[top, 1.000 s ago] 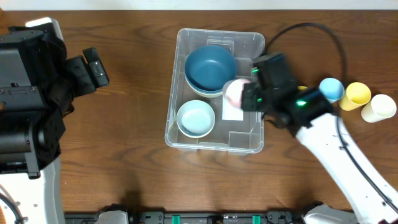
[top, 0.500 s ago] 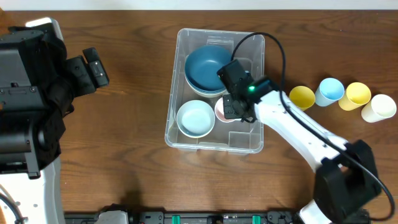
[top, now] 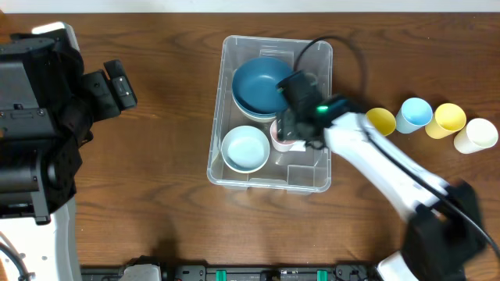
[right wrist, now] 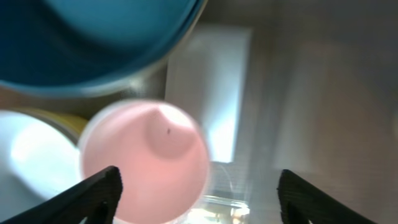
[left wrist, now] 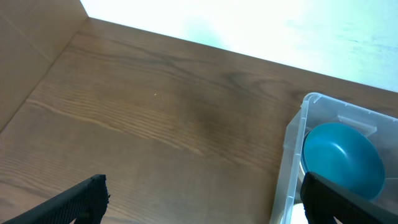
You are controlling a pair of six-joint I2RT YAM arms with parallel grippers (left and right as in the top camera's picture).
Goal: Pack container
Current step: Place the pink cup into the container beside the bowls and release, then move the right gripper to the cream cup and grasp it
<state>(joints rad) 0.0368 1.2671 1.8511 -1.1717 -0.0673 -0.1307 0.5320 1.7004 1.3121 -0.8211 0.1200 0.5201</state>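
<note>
The container [top: 221,55] is a clear bin in the middle of the table. It holds a dark blue bowl [top: 262,84], a pale bowl [top: 245,148] and a pink cup [top: 276,140]. My right gripper [top: 287,131] reaches into the bin over the cup. In the right wrist view the gripper [right wrist: 199,199] is open, and the pink cup [right wrist: 146,163] stands upright by its left finger, beside the white label [right wrist: 211,87]. My left gripper [top: 119,84] hangs open left of the bin, and in its wrist view [left wrist: 205,205] it holds nothing.
Several cups lie on the table right of the bin: yellow [top: 380,121], light blue [top: 415,112], yellow [top: 449,119] and cream [top: 475,135]. The right arm's cable arcs over the bin's far right corner. The left arm's base fills the left edge.
The right gripper carried the pink cup from the bin's right edge down inside it, beside the pale bowl, then opened. The left arm has not moved.
</note>
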